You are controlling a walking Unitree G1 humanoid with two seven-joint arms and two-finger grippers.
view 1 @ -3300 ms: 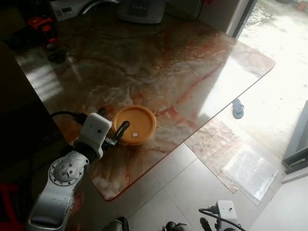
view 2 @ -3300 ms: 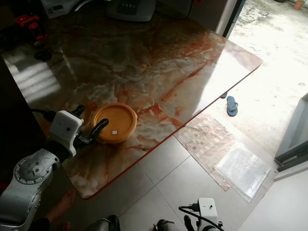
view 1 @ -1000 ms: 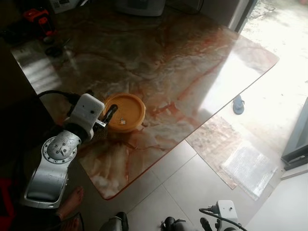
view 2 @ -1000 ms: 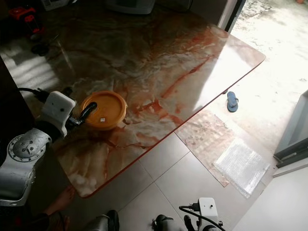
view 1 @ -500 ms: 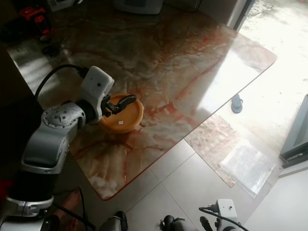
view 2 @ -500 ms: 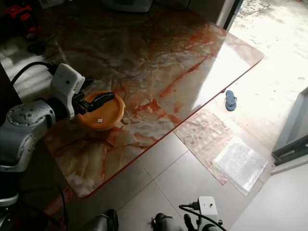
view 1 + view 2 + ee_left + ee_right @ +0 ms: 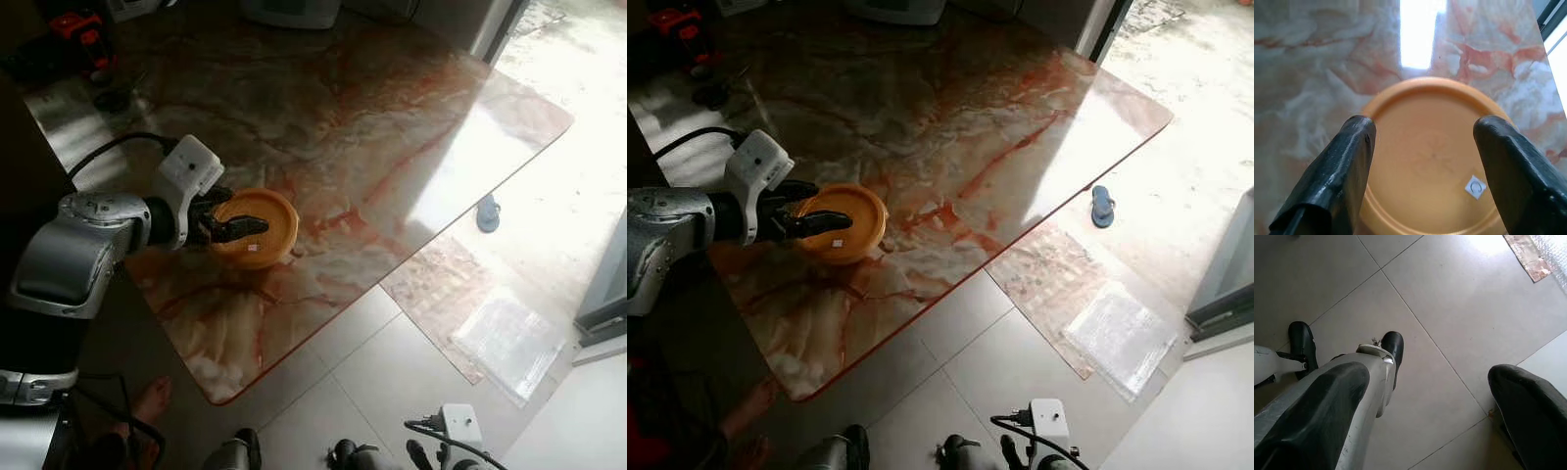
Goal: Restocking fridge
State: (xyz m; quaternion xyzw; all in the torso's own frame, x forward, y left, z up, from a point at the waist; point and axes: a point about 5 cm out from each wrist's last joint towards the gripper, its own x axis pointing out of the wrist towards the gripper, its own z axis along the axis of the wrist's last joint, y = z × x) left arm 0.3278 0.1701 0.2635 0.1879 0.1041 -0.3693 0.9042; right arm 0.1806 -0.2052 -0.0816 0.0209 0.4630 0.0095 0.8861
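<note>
A round orange container point(image 7: 260, 227) with a small white sticker on its lid sits on the marble table point(image 7: 372, 127), near the front left edge. My left gripper point(image 7: 230, 211) reaches in from the left and stands open. One finger lies over each side of the container's rim point(image 7: 1432, 156); I cannot tell whether the fingers point(image 7: 1347, 161) touch it. My right gripper point(image 7: 1427, 377) hangs low beside my leg, open, pointing at the tiled floor.
A white appliance point(image 7: 289, 10) and a red item point(image 7: 73, 24) stand at the table's far side. A sandal point(image 7: 487, 212) and a bubble-wrap sheet point(image 7: 505, 333) lie on the floor to the right. A person's bare foot point(image 7: 147, 401) is under the table's near edge.
The left gripper drew back from the container's side, rose over it, then turned and came down with a finger on either side. The view shifted slightly.
</note>
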